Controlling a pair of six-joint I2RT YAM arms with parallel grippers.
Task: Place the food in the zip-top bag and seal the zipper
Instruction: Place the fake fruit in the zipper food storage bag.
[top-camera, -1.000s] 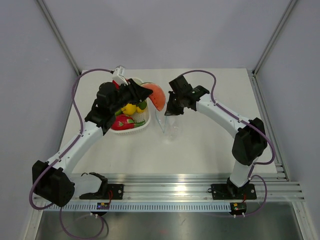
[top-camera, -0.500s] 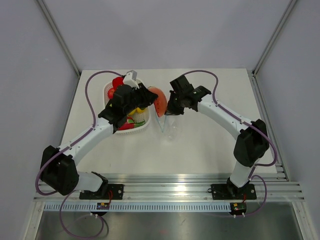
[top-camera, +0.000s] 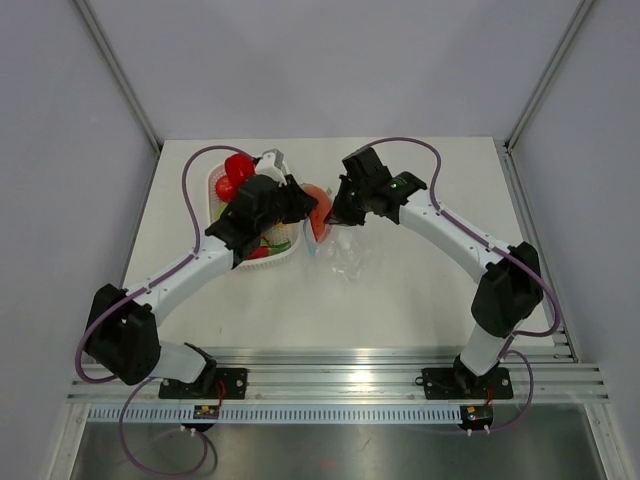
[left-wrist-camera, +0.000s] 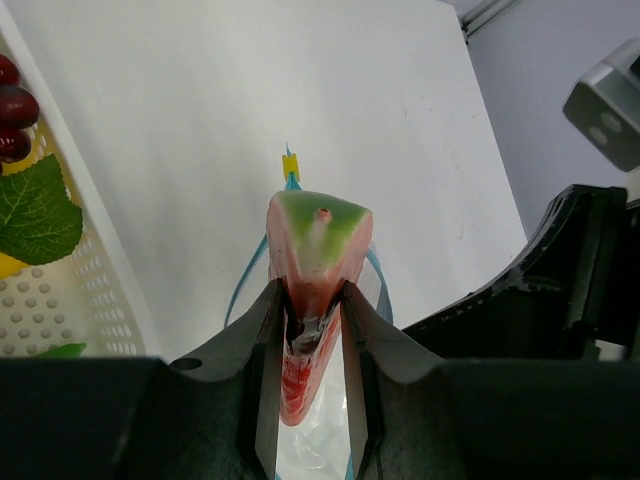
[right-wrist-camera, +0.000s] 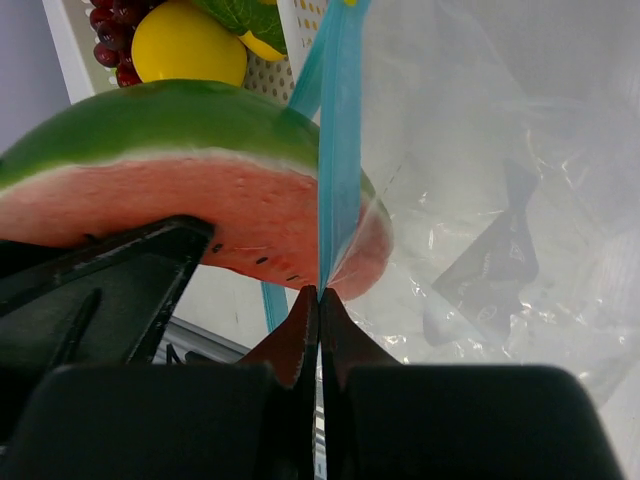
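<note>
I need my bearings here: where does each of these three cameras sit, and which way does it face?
Top external: above and behind the bases, looking down on the table; both arms show whole.
Left wrist: on the left arm, looking along the left gripper, which clamps the watermelon slice.
Right wrist: on the right arm, looking along the right gripper, shut on the zipper.
Shared: both wrist views show the watermelon slice and zipper.

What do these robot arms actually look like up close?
The left arm and right arm have white tubes between chunky black joints, with a purple cable running along each. The left gripper and right gripper are black, with two tapered fingers.
</note>
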